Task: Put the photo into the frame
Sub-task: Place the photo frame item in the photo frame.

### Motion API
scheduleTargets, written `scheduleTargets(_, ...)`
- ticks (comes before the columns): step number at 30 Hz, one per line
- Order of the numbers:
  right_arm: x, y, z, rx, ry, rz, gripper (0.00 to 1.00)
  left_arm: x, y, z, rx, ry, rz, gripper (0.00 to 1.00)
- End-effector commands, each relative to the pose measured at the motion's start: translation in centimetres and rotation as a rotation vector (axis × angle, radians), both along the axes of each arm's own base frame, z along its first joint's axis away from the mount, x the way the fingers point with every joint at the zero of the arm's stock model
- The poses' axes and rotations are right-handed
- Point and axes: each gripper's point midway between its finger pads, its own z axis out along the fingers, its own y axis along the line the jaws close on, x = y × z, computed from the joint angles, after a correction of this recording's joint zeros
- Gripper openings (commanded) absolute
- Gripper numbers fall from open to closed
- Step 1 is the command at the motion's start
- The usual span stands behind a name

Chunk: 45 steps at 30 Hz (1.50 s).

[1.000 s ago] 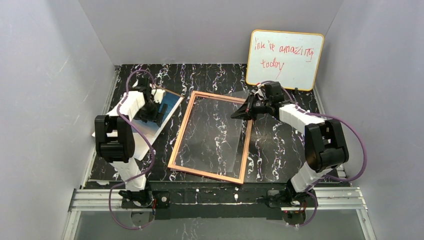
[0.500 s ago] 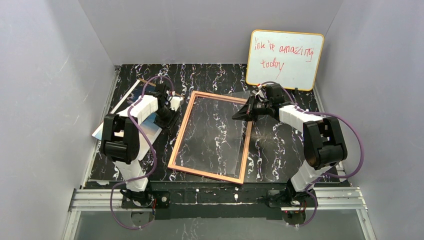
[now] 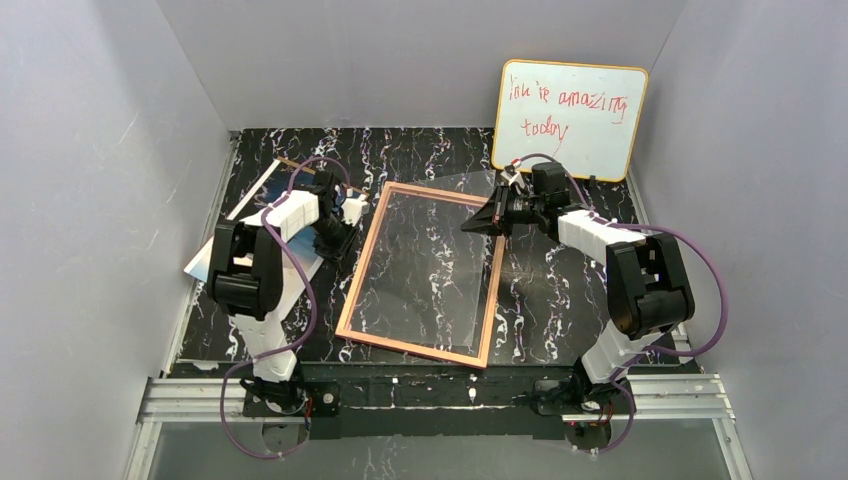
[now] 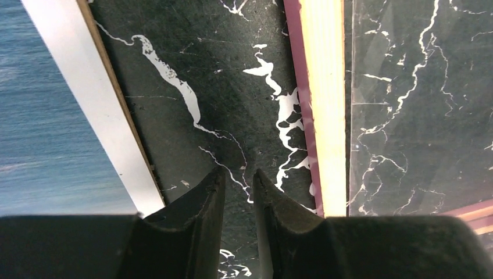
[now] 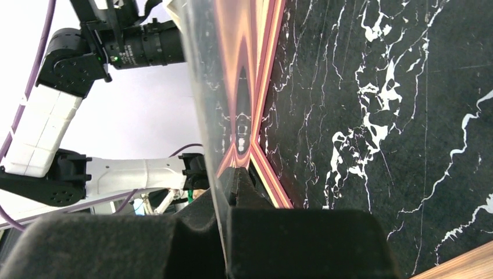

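Observation:
The photo [image 3: 222, 250] lies at the table's left, partly under my left arm; its blue sea and white margin [image 4: 52, 116] fill the left of the left wrist view. The pink frame [image 3: 360, 285] lies flat in the middle, its border [image 4: 322, 104] just right of my left gripper [image 4: 238, 177]. That gripper [image 3: 343, 228] hangs over bare table between photo and frame, its jaws a narrow gap apart with nothing in them. My right gripper [image 3: 497, 216] is shut on the clear pane [image 3: 430, 260] at its far right corner, tilting it up off the frame [image 5: 268, 87]. The pane's edge [image 5: 203, 87] runs between those jaws.
A yellow-edged whiteboard [image 3: 570, 118] with red writing leans on the back wall behind the right arm. A thin brown board edge [image 4: 110, 87] shows under the photo. Grey walls close in the black marbled table [image 3: 560, 300] on three sides.
My left gripper left the photo and moved right to the strip of table beside the frame, its jaws narrowing. The right gripper kept its hold and raised the pane's corner slightly.

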Motion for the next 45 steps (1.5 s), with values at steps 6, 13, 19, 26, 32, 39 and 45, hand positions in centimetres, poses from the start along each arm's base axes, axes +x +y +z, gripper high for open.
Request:
scheduleTargets(6,0.8,0.2,0.8,0.032,-0.047,0.004,0.01,-1.0,-0.5,-0.5,-0.022,0.049,-0.008,0.22)
scheduleTargets(13,1.1,0.1,-1.4,0.013,-0.018,-0.024,0.01,-1.3,-0.5,-0.8,-0.027,0.057,-0.019,0.18)
scheduleTargets(19,1.4,-0.1,-2.4,-0.013,-0.013,-0.04,0.01,-1.7,-0.9,-1.1,-0.021,0.068,-0.033,0.16)
scheduleTargets(26,1.7,-0.6,-3.3,-0.041,-0.003,-0.065,0.01,-2.1,-1.3,-1.2,-0.022,0.077,-0.052,0.13)
scheduleTargets(32,1.5,-1.1,-4.3,-0.055,0.019,-0.088,0.01,-2.7,-1.9,-1.1,-0.041,0.082,-0.08,0.13)
scheduleTargets(39,1.4,-1.4,-5.2,-0.032,0.054,-0.1,0.01,-3.0,-1.9,-1.4,-0.042,0.102,-0.082,0.13)
scheduleTargets(45,1.6,-1.3,-5.2,-0.025,0.047,-0.104,0.01,-3.1,-2.0,-1.6,-0.043,0.107,-0.086,0.12)
